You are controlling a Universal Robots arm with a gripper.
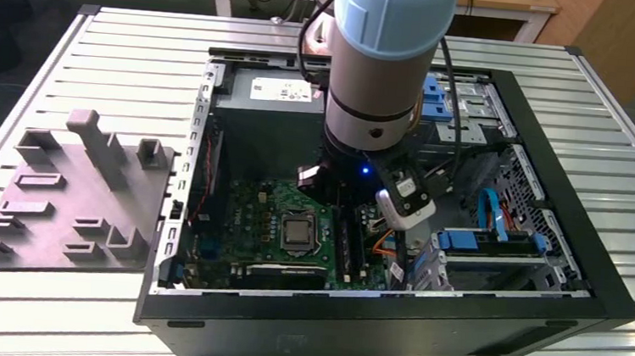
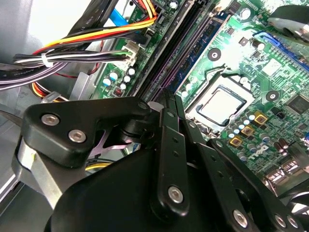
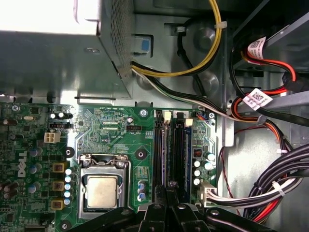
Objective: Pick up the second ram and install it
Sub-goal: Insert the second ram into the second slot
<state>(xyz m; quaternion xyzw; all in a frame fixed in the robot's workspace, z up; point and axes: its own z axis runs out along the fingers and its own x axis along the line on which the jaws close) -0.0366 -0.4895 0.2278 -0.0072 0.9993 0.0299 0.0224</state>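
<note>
My gripper [image 2: 170, 96] is down inside the open computer case [image 1: 533, 318], its black fingers [image 3: 170, 189] closed against each other with no gap between them. The tips sit right over the row of long memory slots [image 3: 174, 150] beside the processor socket [image 3: 102, 191] on the green motherboard [image 1: 249, 215]. A slim dark strip [image 3: 179, 150] stands edge-up in the slot line running out from under the tips; I take it for the second ram, but I cannot tell whether the tips touch it. Nothing shows between the fingers.
A grey holder tray [image 1: 66, 201] with upright blocks lies on the slatted table at the exterior view's left. Bundles of black, red and yellow cables [image 3: 275, 188] hang close to the slots. The power supply box [image 3: 58, 53] and blue drive brackets [image 1: 494, 243] crowd the case.
</note>
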